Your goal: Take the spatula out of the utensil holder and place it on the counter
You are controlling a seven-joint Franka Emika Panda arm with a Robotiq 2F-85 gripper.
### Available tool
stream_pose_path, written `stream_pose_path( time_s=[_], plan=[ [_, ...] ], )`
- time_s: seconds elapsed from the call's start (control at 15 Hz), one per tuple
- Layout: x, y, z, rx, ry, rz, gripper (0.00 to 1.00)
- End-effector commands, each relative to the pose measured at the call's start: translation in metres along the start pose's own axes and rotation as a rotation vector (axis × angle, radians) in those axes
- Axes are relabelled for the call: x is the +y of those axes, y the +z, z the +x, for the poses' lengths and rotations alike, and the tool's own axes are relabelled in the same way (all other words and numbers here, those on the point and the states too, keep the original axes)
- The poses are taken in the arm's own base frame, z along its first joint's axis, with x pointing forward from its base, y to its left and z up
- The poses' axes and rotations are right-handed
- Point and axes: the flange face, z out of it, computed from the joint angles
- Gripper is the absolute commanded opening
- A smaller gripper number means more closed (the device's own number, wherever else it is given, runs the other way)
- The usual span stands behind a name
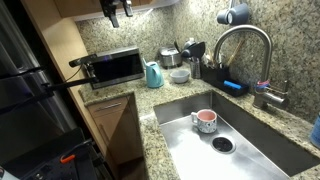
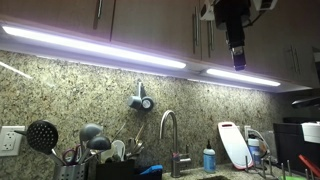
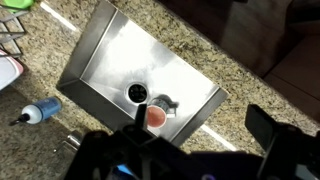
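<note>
Nearest: steel sink (image 1: 250,140), pink-and-white mug (image 1: 205,121) in it beside the drain. Speckled brown-beige granite counter (image 1: 160,95) surrounds it. Small dark cylindrical utensil holder (image 1: 192,66) at the counter's back edge against the wall. Dark utensils stand in it. Black gripper (image 2: 238,60) high by the cabinets, well apart. Its jaws are wide open.
</note>
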Motion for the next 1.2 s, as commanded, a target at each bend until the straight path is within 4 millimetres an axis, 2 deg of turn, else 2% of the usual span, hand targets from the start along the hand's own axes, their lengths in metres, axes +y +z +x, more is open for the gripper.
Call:
stream_pose_path(
  time_s=[0.0, 0.13, 0.33, 0.8, 0.87, 1.13],
  plan=[
    [-0.013, 0.039, 0.018, 0.068, -0.055, 0.017, 1.0],
    [-0.023, 0.052, 0.03, 0.102, -0.072, 0.014, 1.0],
    [-0.037, 0.055, 0.053, 0.123, -0.093, 0.023, 1.0],
    [-0.047, 0.031, 0.096, 0.201, -0.01, 0.053, 1.0],
    [-0.045, 0.037, 0.081, 0.173, -0.045, 0.058, 1.0],
    [-0.046, 0.034, 0.091, 0.183, -0.026, 0.065, 1.0]
  ],
)
